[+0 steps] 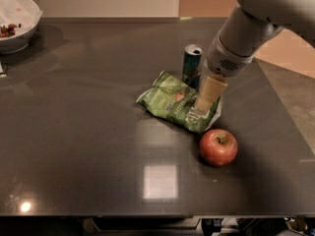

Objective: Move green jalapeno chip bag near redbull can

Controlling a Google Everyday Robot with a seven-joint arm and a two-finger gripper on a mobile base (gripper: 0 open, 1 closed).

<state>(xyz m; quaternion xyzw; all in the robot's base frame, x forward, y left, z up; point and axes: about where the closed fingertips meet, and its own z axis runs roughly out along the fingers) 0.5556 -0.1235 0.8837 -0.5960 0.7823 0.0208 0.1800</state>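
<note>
The green jalapeno chip bag [172,102] lies flat on the dark table, its far right edge just in front of the redbull can [191,65]. The can stands upright, a small gap or light contact away from the bag; I cannot tell which. My gripper [202,104] comes down from the upper right and hovers over the right end of the bag, covering part of it. The arm's white wrist [231,50] hangs just right of the can.
A red apple [218,147] sits just in front of the bag's right end, close under the gripper. A white bowl [15,26] with some food stands at the far left back corner. The table's front edge [147,214] runs along the bottom.
</note>
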